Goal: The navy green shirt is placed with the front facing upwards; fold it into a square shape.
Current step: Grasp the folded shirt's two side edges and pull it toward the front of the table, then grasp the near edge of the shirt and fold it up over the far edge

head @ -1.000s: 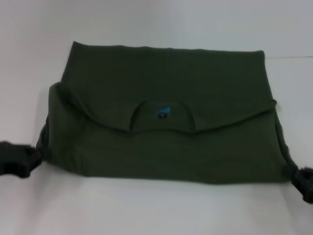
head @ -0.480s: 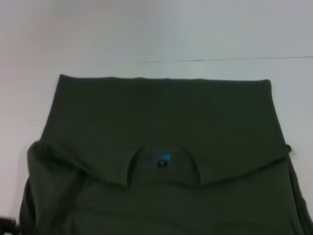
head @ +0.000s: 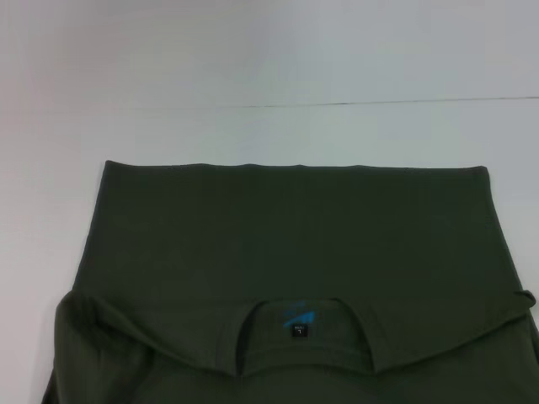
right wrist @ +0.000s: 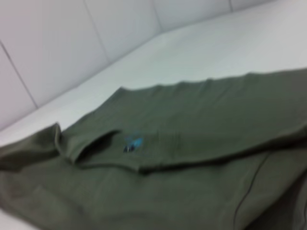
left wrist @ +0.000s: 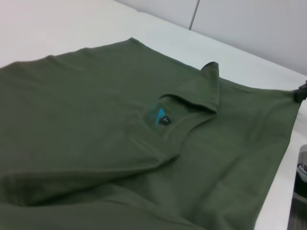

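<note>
The navy green shirt (head: 286, 244) lies on the white table with its plain dark-green fabric up. A folded layer with the round collar (head: 305, 337) and small blue label (head: 298, 318) lies over its near part. The lettering is hidden. The shirt's near edge runs out of the head view at the bottom. It also shows in the left wrist view (left wrist: 96, 124) and the right wrist view (right wrist: 182, 158). Neither gripper shows in the head view. A small black part, likely my right gripper (left wrist: 301, 90), sits at the shirt's far corner in the left wrist view. My left gripper is out of view.
The white table (head: 269, 67) stretches beyond the shirt's far edge, with a thin dark seam (head: 379, 103) across it. White wall panels (right wrist: 57, 43) stand behind the table. A dark object (left wrist: 300, 178) shows off the table's edge in the left wrist view.
The shirt has slid toward me, down the head view, over the last second. Both grippers, seen at its near corners a second ago, have left the head view.
</note>
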